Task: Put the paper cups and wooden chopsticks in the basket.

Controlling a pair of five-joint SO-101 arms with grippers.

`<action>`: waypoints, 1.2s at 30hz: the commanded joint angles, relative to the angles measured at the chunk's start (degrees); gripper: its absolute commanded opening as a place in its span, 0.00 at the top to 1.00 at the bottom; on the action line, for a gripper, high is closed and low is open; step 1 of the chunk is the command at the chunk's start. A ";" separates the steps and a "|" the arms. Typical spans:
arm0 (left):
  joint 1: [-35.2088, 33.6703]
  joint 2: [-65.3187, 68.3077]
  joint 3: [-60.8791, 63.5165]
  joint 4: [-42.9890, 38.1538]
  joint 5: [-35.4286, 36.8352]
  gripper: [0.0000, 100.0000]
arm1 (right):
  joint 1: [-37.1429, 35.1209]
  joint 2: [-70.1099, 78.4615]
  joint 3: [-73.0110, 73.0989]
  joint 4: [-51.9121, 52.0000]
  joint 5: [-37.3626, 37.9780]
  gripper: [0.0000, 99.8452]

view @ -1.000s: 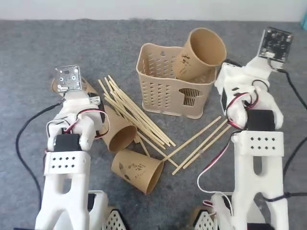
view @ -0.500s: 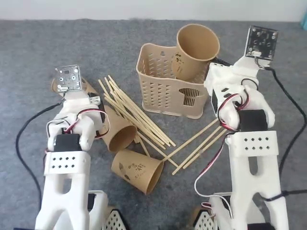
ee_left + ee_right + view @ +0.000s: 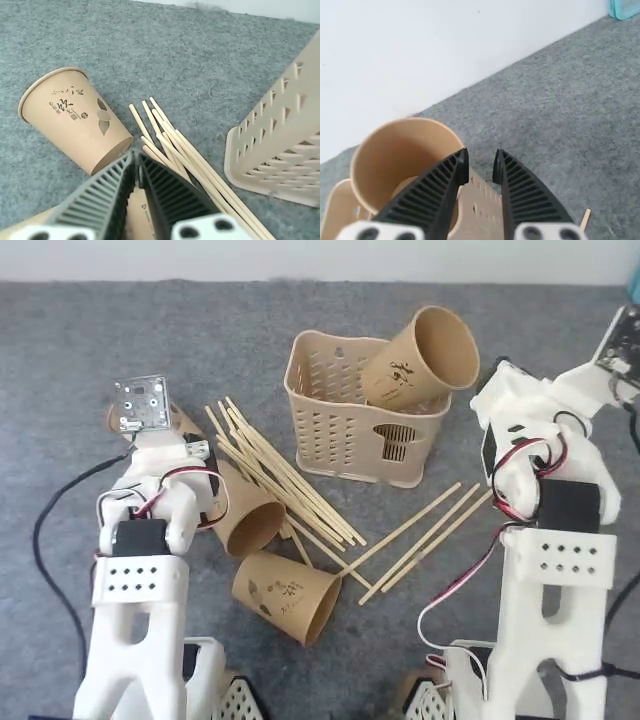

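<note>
White plastic arms point(image 3: 140, 580), black servos point(image 3: 135, 537), red-black cables point(image 3: 510, 445); ribbed black pincer fingers point(image 3: 165, 190).

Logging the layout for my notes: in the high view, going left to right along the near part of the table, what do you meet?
left arm → paper cup lying on its side → loose chopsticks → right arm

We seem to be in a robotics lab: grey felt-covered table point(image 3: 90, 330), plain white wall point(image 3: 420, 45), left arm point(image 3: 140, 580) and right arm point(image 3: 560, 560) with bare wiring.
</note>
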 commanded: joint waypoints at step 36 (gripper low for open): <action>-0.26 -1.76 -0.48 -1.58 0.35 0.99 | -6.11 25.45 -33.23 19.12 2.02 0.99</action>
